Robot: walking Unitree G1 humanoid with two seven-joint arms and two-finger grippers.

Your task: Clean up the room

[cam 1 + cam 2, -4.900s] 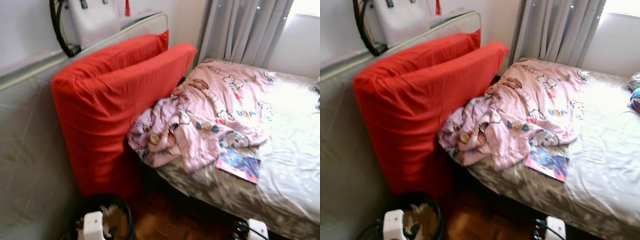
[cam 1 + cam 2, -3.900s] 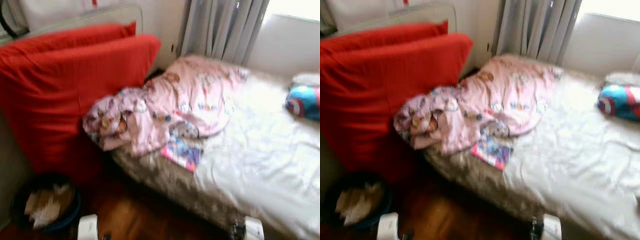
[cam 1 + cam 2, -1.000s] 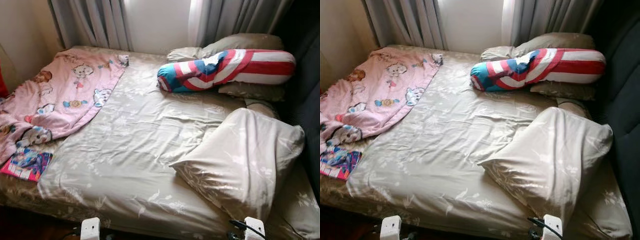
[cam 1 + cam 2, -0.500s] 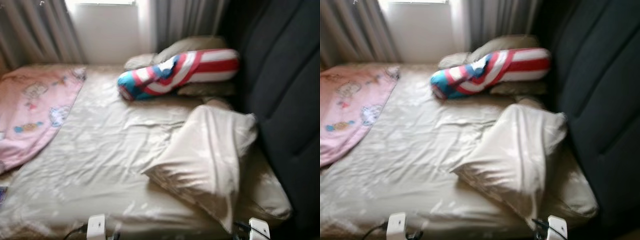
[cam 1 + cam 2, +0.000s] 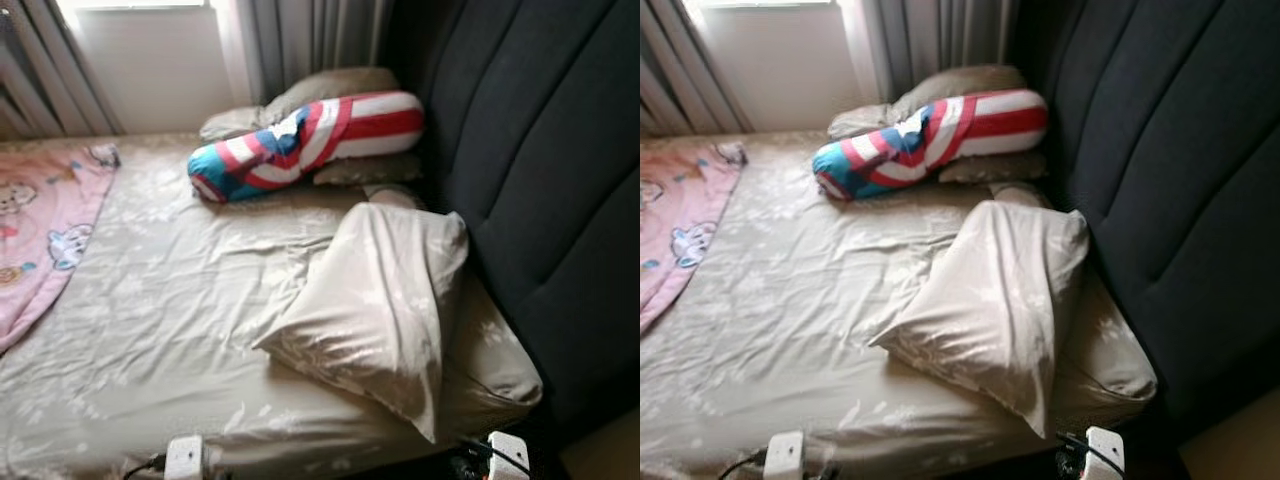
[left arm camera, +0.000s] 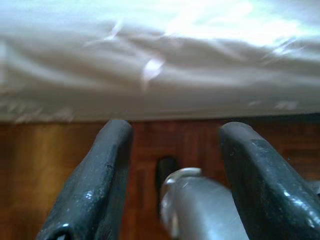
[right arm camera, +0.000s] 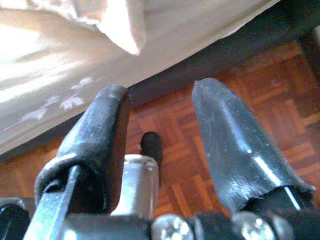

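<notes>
Nearest, both arms hang low at the bed's front edge. The left gripper (image 6: 172,165) has its two black fingers spread with nothing between them, pointing at the parquet floor (image 6: 60,160) below the mattress side; the right gripper (image 7: 160,145) is likewise spread and empty, over the floor under the bed's corner.

The landmark is the bed (image 5: 180,330), covered in a rumpled beige sheet. On its near right part lies a beige pillow (image 5: 375,300), askew, one end propped toward the dark padded headboard (image 5: 540,180). At the bed's left edge a strip of pink cartoon blanket (image 5: 40,230) shows. Farther back, near the headboard, a red, white and blue striped bolster (image 5: 300,140) rests across two flatter beige pillows (image 5: 330,85), with grey curtains (image 5: 300,35) and a bright window behind.

The view has swung right since a second ago (the camera turned, not the bedding): the headboard now takes up far more of the frame and the blanket has slid nearly out. That suggests the robot is lining up on the crooked pillow as the next thing to straighten.
</notes>
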